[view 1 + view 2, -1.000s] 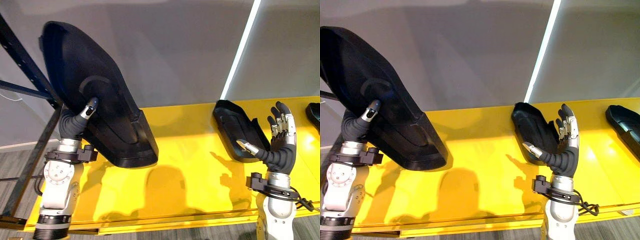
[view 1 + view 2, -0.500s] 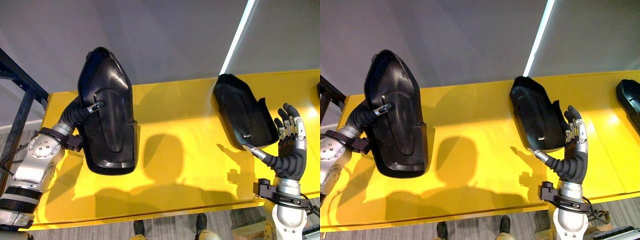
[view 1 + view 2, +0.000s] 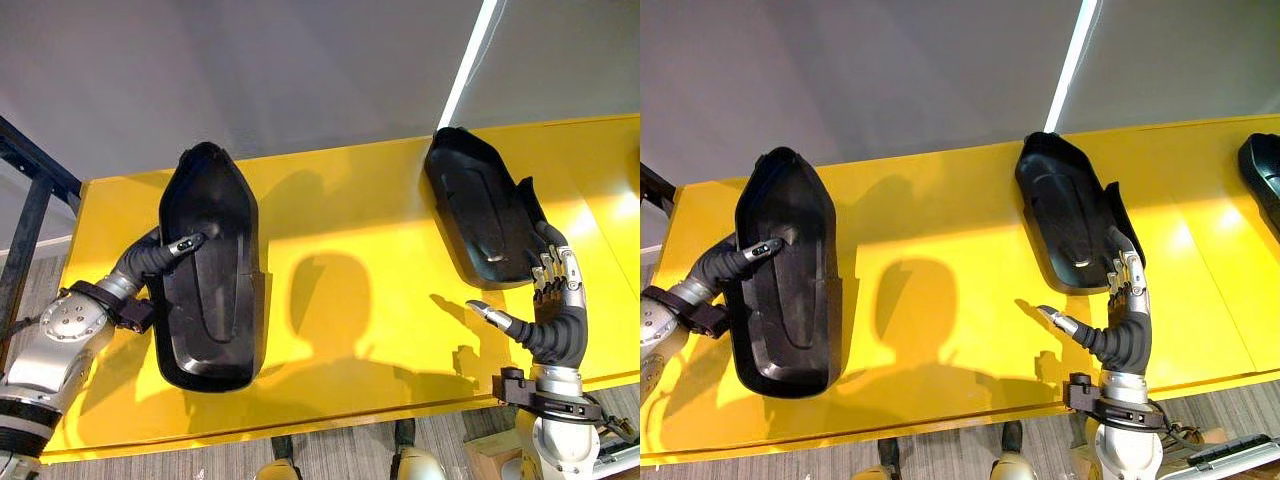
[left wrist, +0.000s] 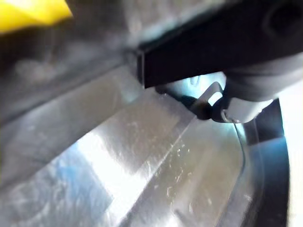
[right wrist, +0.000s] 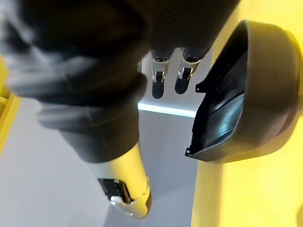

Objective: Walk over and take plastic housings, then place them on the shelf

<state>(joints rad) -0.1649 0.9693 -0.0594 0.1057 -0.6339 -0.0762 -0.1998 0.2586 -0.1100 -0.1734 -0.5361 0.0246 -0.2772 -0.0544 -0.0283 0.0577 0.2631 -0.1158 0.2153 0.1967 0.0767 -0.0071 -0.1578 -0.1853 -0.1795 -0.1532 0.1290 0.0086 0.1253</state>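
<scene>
A large black plastic housing [image 3: 210, 290] lies hollow side up on the left of the yellow shelf [image 3: 350, 230]. My left hand [image 3: 165, 255] reaches in from the left edge, its thumb hooked over the rim into the hollow while its fingers are hidden under the shell; the glossy inside [image 4: 142, 165] shows in the left wrist view. A second black housing [image 3: 480, 215] lies further right. My right hand [image 3: 555, 325] stands open just in front of that housing's near end, fingers [image 5: 158, 80] straight and apart from the shell [image 5: 246, 94].
A third black housing [image 3: 1265, 170] lies at the far right of the shelf. A dark blue rack frame [image 3: 30, 200] stands past the shelf's left end. A grey wall with a bright vertical strip [image 3: 470, 70] rises behind.
The left hand has brought its housing down from an upright tilt to lie flat on the yellow surface. The camera has shifted. The right hand sits closer to the second housing's near end.
</scene>
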